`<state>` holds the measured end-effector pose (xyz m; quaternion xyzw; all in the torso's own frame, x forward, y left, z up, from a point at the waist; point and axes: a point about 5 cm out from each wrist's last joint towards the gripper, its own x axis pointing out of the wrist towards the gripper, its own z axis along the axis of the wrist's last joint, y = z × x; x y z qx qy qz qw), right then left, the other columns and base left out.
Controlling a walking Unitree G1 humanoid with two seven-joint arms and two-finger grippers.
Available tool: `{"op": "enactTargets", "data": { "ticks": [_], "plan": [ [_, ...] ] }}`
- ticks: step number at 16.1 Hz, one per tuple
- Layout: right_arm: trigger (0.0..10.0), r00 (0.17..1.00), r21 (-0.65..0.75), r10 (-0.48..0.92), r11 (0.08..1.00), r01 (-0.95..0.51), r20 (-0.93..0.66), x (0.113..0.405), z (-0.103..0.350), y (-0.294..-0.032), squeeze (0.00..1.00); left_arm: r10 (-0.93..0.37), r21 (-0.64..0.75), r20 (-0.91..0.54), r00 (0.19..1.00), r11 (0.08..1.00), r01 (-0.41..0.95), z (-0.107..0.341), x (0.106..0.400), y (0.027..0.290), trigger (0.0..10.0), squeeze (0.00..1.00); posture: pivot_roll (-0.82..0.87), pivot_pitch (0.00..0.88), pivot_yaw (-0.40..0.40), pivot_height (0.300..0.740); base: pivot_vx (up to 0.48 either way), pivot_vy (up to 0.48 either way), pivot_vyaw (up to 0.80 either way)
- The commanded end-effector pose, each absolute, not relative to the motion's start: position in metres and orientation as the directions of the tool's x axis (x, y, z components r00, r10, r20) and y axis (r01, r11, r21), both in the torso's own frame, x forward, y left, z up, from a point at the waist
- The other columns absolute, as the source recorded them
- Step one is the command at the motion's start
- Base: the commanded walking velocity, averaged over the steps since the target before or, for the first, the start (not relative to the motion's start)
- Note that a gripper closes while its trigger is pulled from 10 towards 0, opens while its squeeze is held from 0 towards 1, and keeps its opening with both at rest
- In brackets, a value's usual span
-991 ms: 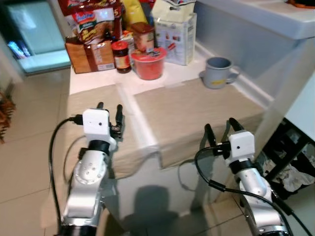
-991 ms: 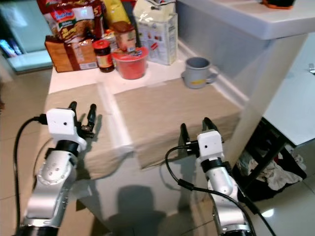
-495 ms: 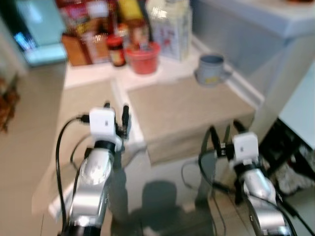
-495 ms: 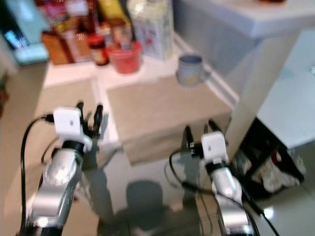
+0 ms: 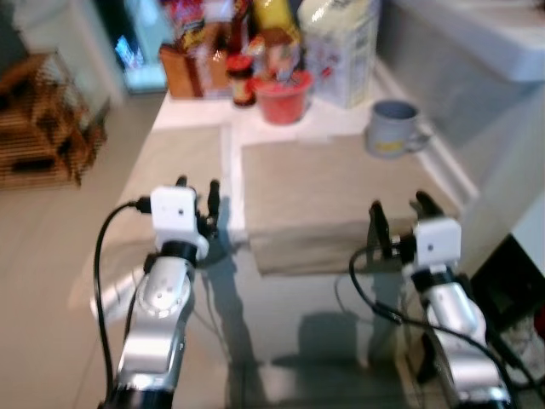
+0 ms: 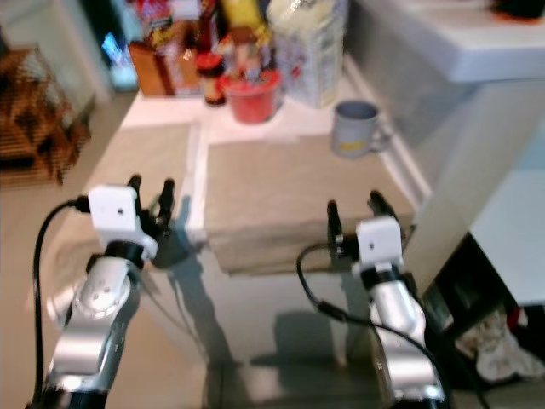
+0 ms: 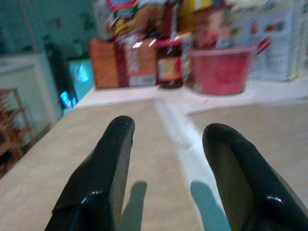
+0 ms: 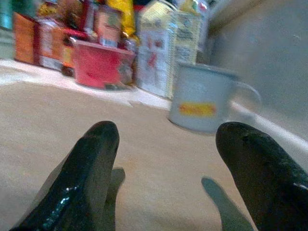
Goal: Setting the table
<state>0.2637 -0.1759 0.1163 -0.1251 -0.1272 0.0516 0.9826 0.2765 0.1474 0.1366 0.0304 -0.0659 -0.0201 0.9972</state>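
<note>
Two beige placemats (image 5: 328, 183) flat on white table (image 5: 196, 119), near edges overhanging (easy to snag and drag). Grey mug (image 5: 392, 128) upright on right mat's far right corner, tippable if nudged. Left gripper (image 5: 197, 189) and right gripper (image 5: 400, 213) spread wide, empty, hovering at mat edges.

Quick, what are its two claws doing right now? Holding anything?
Left gripper: open, holding nothing, over the left placemat.
Right gripper: open, holding nothing, at the right placemat's near edge.
</note>
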Motion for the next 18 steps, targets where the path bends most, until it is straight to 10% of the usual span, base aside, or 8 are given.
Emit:
{"op": "enactTargets", "data": {
  "ticks": [1,18],
  "plan": [
    [10.0,0.952,-0.234,0.110,0.971,-0.041,0.287,0.268,0.132,-0.178,0.00,-0.050,0.083,0.112,0.992,0.996,0.041,0.137,0.279,0.153,10.0,0.00,-0.13,0.000,0.077,0.740,0.000,0.000,0.00],
    [10.0,0.976,-0.230,0.131,0.969,-0.089,0.176,0.262,0.109,-0.171,0.00,-0.047,0.069,0.102,0.994,0.997,0.040,0.139,0.282,0.151,10.0,0.00,-0.13,0.000,0.079,0.740,0.242,0.000,0.00]
  ]
}}
